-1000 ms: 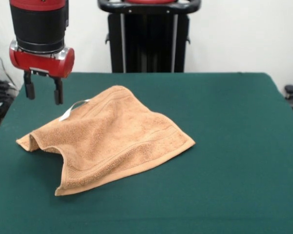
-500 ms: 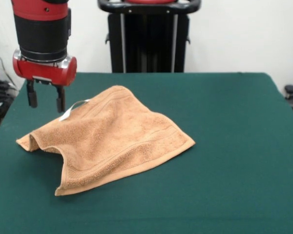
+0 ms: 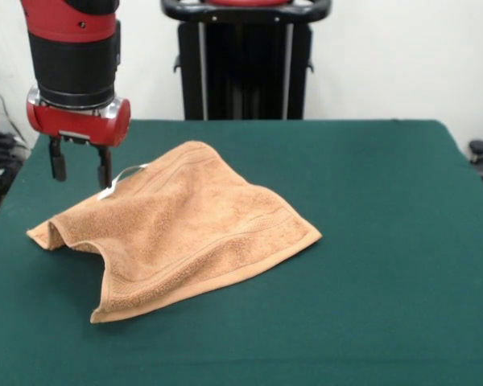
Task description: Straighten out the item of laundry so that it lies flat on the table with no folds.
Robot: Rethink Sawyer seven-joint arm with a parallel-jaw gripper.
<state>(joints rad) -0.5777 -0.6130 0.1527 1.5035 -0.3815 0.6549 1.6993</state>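
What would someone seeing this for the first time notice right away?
Most striking is the orange-tan towel, lying rumpled on the left half of the dark green table, its left edge curled under and a small white loop partway along its far-left edge. Just above that loop hangs the red and black arm's gripper, fingers open and pointing down, not touching the cloth.

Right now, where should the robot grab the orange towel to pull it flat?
Probably the folded-under corner at the picture's left end of the towel, where the cloth humps up off the table. Come straight down from above: that raised edge gives the open gripper, hovering nearby, something to pinch, then pull outward.
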